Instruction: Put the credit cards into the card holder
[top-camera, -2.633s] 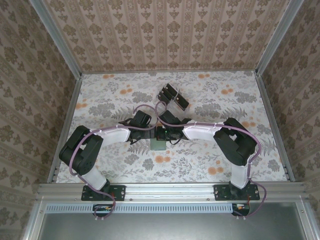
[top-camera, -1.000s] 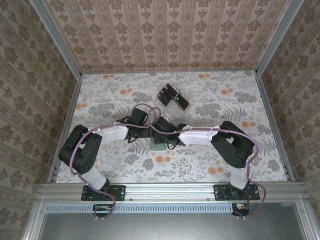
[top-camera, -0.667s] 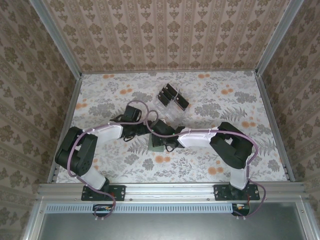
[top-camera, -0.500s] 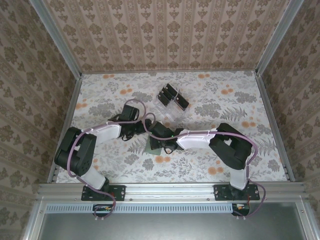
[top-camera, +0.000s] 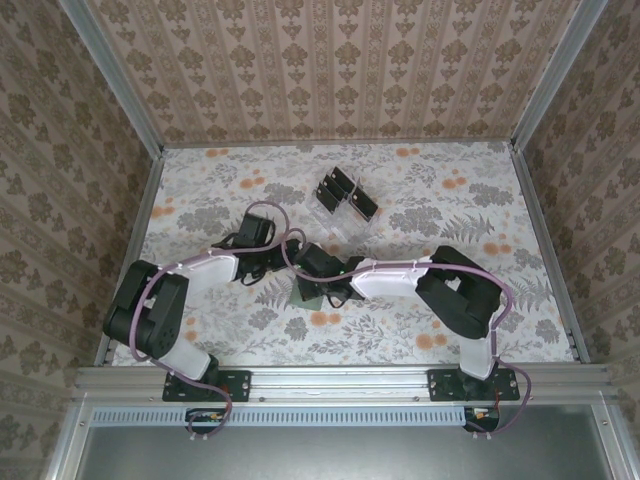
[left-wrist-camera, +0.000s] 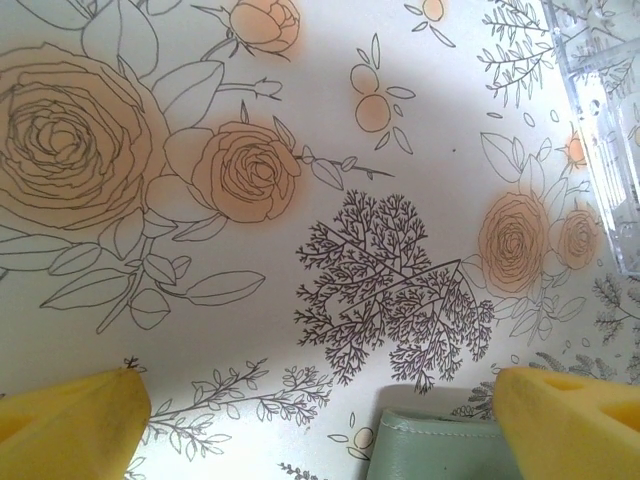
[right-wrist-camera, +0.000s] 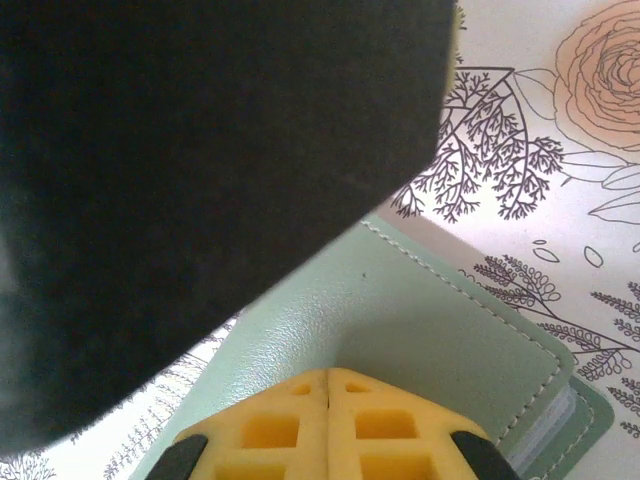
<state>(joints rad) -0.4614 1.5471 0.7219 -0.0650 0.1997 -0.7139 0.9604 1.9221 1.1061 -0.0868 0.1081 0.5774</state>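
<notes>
Beneath right end effector (right-wrist-camera: 328, 378), card holder (right-wrist-camera: 420, 315)

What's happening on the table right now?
The right claw, shut, is down at the green card holder mid-table. The left claw hangs wide open next to it, holding nothing. Dark cards stand in the clear rack further back. A dark blur in the right wrist view could be a card; I can't tell.

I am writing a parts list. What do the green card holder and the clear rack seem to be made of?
The card holder looks like slightly glossy leather or imitation leather: fine grain, stitched edge. The rack looks like hard glossy plastic, perhaps acrylic: see-through, with bright edges.
</notes>
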